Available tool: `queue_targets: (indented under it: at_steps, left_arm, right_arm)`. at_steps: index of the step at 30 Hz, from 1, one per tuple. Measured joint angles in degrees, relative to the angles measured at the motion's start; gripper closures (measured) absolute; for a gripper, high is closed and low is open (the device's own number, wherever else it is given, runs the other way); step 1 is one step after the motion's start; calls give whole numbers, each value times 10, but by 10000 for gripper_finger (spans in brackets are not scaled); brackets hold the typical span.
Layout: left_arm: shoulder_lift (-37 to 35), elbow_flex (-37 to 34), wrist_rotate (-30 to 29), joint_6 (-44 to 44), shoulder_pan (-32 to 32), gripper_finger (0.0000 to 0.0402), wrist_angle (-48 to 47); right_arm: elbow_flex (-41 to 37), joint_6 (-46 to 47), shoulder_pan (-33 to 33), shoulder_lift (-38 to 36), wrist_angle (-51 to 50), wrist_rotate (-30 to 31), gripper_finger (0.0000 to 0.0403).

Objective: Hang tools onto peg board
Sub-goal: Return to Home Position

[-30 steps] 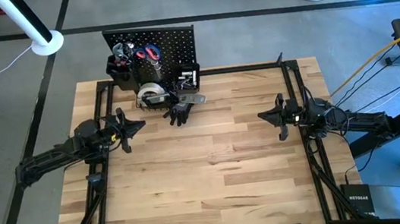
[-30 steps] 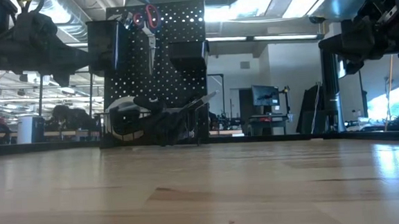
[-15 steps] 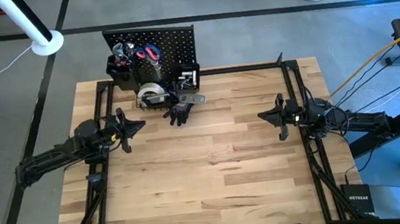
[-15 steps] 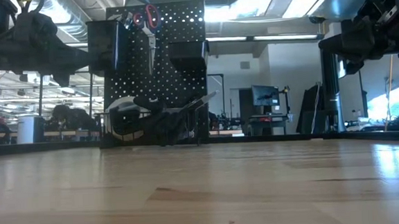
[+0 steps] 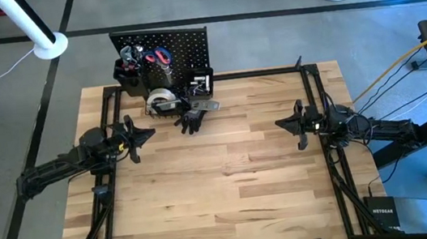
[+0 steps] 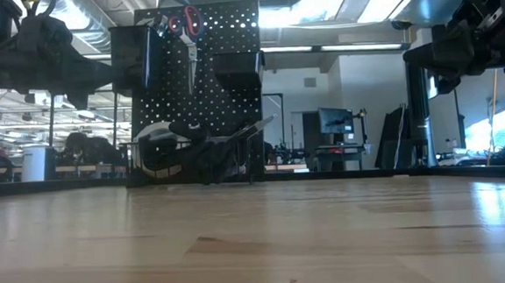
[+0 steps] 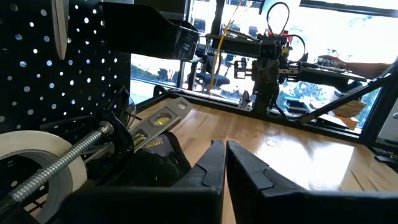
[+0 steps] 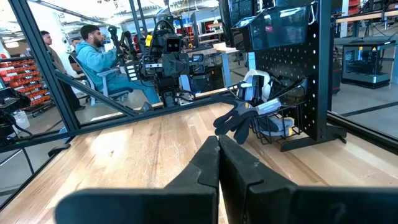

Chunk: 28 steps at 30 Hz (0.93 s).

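Note:
The black peg board (image 5: 165, 54) stands upright at the table's far left edge. Red-handled scissors or pliers (image 5: 160, 58) hang on it, and black bins (image 6: 237, 68) are fixed to it. At its foot lies a heap of tools: a pale tape roll (image 5: 163, 99), black gloves (image 5: 191, 121), a silver level bar (image 7: 158, 124) and a clamp's screw (image 7: 69, 158). My left gripper (image 5: 152, 132) is shut, level and empty, just short of the heap. My right gripper (image 5: 278, 124), also shut and empty, hovers at the right side.
A black metal frame (image 5: 257, 73) runs around the tabletop. Bare wooden table (image 5: 229, 183) lies between the arms and toward the near edge. In the right wrist view, a person (image 8: 102, 59) sits in the room beyond the table.

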Motion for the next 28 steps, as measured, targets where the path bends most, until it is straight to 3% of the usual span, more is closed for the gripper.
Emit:
queue_targets:
  at_steps: [28]
  left_arm:
    - [0, 0, 0, 0, 0, 394, 0]
  right_arm:
    - [0, 0, 0, 0, 0, 0, 397]
